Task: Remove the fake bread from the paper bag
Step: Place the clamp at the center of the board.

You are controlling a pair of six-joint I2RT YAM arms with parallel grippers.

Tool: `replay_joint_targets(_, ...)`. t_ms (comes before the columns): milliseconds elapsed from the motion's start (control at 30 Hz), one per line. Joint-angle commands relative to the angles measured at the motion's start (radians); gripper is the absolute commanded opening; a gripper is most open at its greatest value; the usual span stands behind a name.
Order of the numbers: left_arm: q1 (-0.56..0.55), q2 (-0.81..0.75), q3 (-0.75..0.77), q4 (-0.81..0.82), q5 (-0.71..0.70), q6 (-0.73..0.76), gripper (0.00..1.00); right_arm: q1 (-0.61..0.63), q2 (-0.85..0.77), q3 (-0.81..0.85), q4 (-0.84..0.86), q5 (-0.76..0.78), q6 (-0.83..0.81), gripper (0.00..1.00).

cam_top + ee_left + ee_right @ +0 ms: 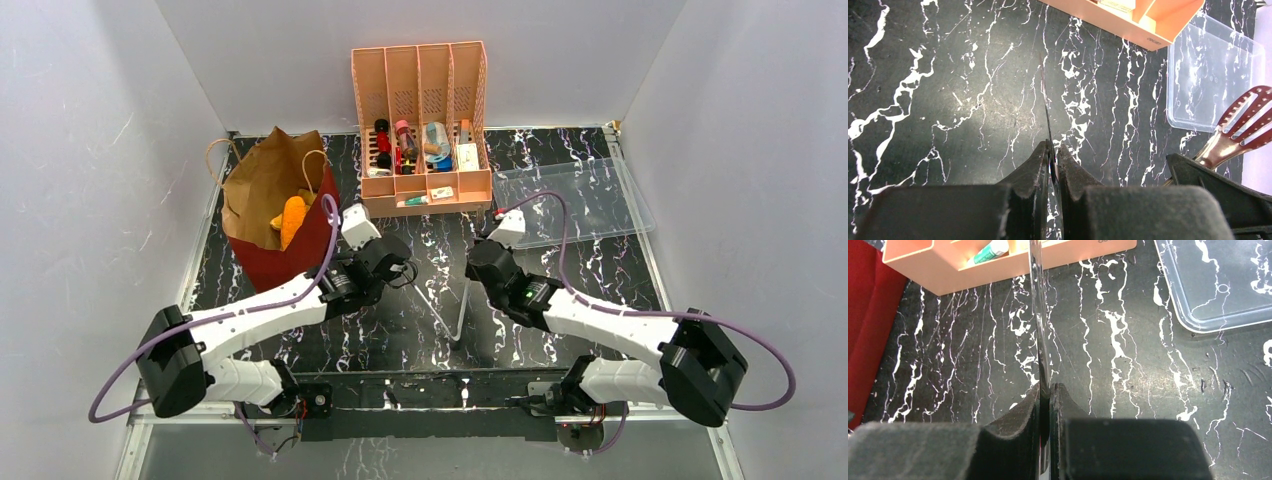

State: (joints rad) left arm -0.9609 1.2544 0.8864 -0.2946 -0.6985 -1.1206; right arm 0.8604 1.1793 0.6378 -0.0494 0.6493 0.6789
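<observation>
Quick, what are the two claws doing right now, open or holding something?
Left gripper: closed on one thin metal arm of the tongs.
Right gripper: closed on the tongs' other arm.

Upright, open paper bag (258, 180); orange fake bread (292, 221) inside.

The left arm (250, 318) and the right arm (600, 318) have smooth white links between bulky black joint housings, each trailed by a thin purple cable (563, 230). A small green light (527, 296) glows on the right one. The fingers (1035, 167) are matte black wedges.
</observation>
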Motion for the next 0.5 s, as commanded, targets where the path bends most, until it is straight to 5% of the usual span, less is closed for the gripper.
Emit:
replay_joint_targets(0,0.023,0.046,0.020,-0.052,-0.042,0.121,0.00,-0.057,0.045,0.026,-0.039,0.081,-0.104,0.00)
replay_joint_targets(100,0.023,0.102,0.056,0.037,0.000,0.165,0.02,-0.057,0.088,0.040,0.001,0.033,-0.146,0.00)
replay_joint_targets(267,0.022,0.174,0.136,0.083,0.029,0.202,0.47,-0.057,0.150,0.048,0.053,-0.007,-0.195,0.00)
replay_joint_targets(467,0.023,0.163,0.180,0.085,0.022,0.224,0.72,-0.057,0.226,0.070,0.090,-0.024,-0.241,0.00)
